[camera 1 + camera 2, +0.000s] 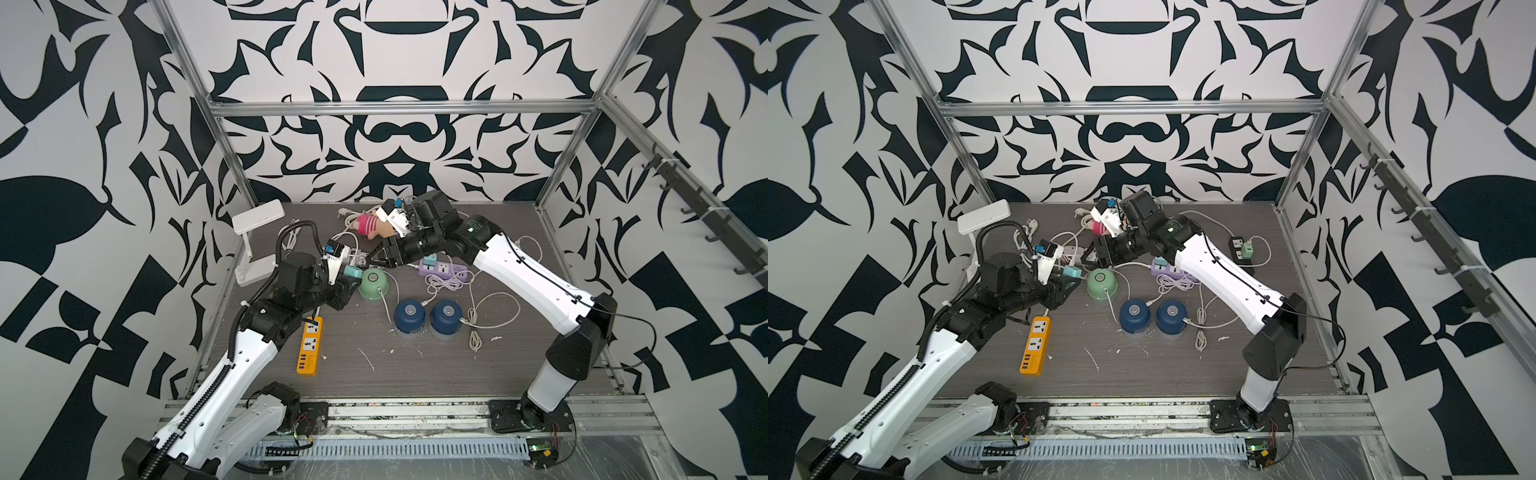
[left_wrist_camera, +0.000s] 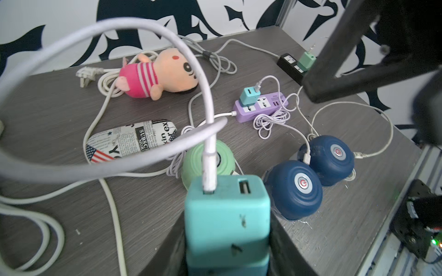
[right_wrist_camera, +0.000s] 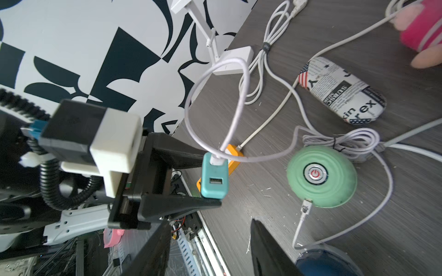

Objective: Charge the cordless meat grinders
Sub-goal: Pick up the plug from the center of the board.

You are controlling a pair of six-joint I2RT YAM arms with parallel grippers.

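Snugly between left fingers point(image 3: 181, 204): adapter point(image 3: 214, 181)

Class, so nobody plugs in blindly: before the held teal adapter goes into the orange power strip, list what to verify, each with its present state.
1. Grip: left pincer shut on teal adapter, ok.
2. Port: white cable seated in adapter, ok.
3. Load: charging plug in mint green grinder's side, ok.
4. Target: orange power strip sockets free, ok.
5. Helper: right pincer open, holding nothing, ok.
6. Prongs: hidden, cannot tell.
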